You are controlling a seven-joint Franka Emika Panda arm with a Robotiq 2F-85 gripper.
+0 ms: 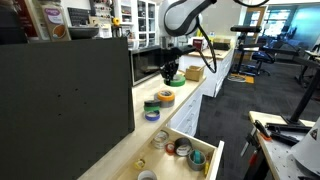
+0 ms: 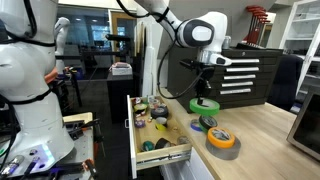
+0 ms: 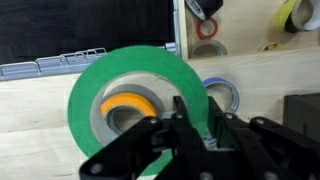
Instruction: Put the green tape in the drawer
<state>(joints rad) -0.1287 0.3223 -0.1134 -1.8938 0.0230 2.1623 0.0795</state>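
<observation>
My gripper [image 3: 195, 125] is shut on the rim of the green tape [image 3: 100, 80], a wide bright light-green ring. It holds the tape a little above the wooden counter in both exterior views [image 1: 172, 79] [image 2: 205, 104]. The gripper [image 1: 169, 70] [image 2: 206, 90] hangs from above over the counter. The drawer [image 1: 205, 140] [image 2: 135, 125] stands pulled open at the counter's edge and holds several small items. In the wrist view the drawer [image 3: 245, 35] lies at the top right, apart from the tape.
An orange-and-grey roll [image 1: 165, 97] [image 2: 222, 139] [image 3: 130, 105], a blue roll [image 1: 152, 115] [image 3: 222, 92] and a darker green roll [image 1: 151, 104] [image 2: 209, 121] lie on the counter. A big black box [image 1: 60, 100] stands beside them, with a microwave [image 1: 148, 65] behind.
</observation>
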